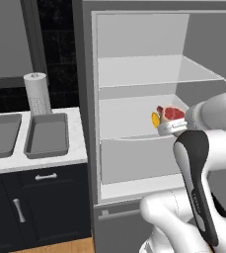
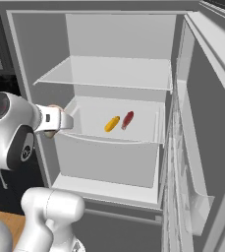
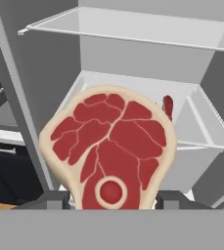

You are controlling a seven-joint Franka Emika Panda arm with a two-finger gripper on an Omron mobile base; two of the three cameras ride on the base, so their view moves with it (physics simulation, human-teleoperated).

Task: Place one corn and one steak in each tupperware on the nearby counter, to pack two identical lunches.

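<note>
Red meat with a pale rim stands between the finger tips in the hand view: the pincer (image 3: 112, 200) is clamped on one steak (image 3: 111, 146), held upright and broadside to the camera. From the left base view the held steak (image 1: 172, 113) sits at the mouth of the open fridge (image 1: 134, 39), level with its middle shelf (image 2: 133, 130).

The relation that matters next: both trays lie well off to the robot's left, on the counter (image 1: 40, 163) beside the fridge. The nearer tray (image 1: 46, 134) looks bare; the farther tray (image 1: 1, 136), cut by the picture's edge, shows a bit of yellow that is probably a corn cob. So the load has to come out of the fridge and swing left, past the fridge's side wall.

On the shelf behind lie another corn cob (image 2: 112, 123) and a second steak (image 2: 127, 119), side by side and nearly touching, long axes slanting toward the back.

A paper towel roll (image 1: 37, 93) stands just behind the nearer tray, worth avoiding on the way in. White marble-look worktop, dark cabinets (image 1: 35, 207) below.
</note>
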